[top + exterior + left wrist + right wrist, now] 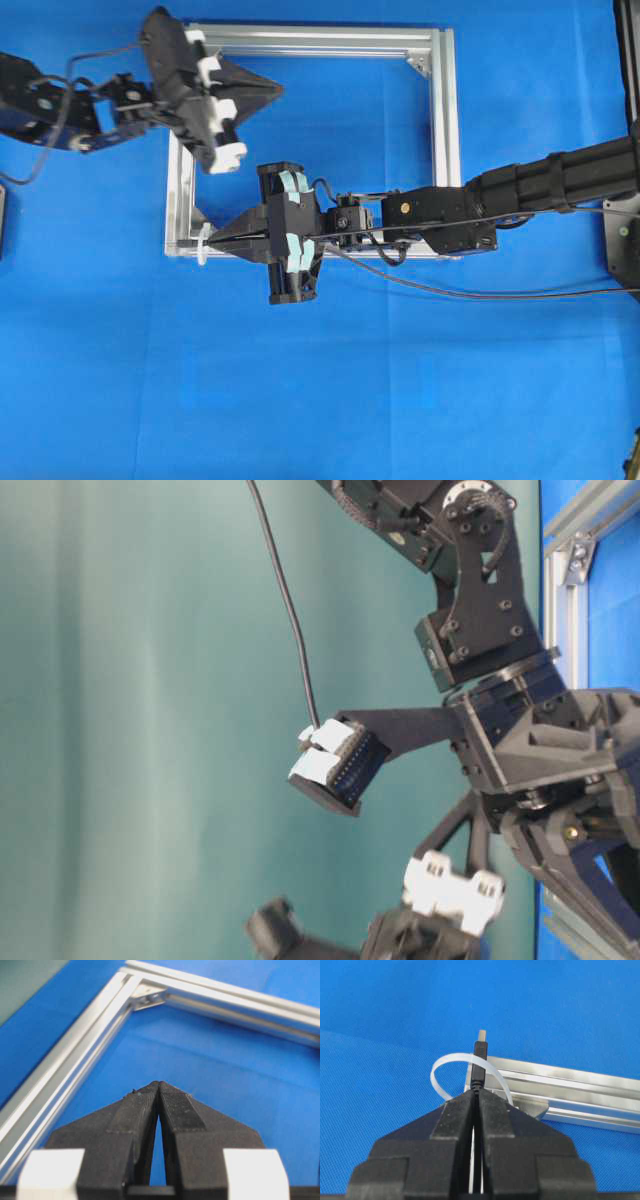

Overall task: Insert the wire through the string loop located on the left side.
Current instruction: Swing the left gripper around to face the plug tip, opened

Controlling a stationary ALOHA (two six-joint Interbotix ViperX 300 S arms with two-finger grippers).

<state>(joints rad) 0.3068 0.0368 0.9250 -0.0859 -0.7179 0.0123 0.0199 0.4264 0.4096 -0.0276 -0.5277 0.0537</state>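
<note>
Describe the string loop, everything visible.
The string loop is a thin, flat white band, plastic-looking, curved into an open arch. It stands at the lower-left corner of the metal frame, over the blue cloth. The wire, pinched in the right gripper, has its silver-tipped plug poking up within the arch. Overhead, the loop shows as a narrow upright white band.

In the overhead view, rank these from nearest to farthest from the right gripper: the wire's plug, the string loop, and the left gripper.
From the right gripper:
1. The wire plug, clamped at its fingertips.
2. The string loop, just beyond, at the frame's lower-left corner.
3. The left gripper, up by the frame's top-left.
</note>
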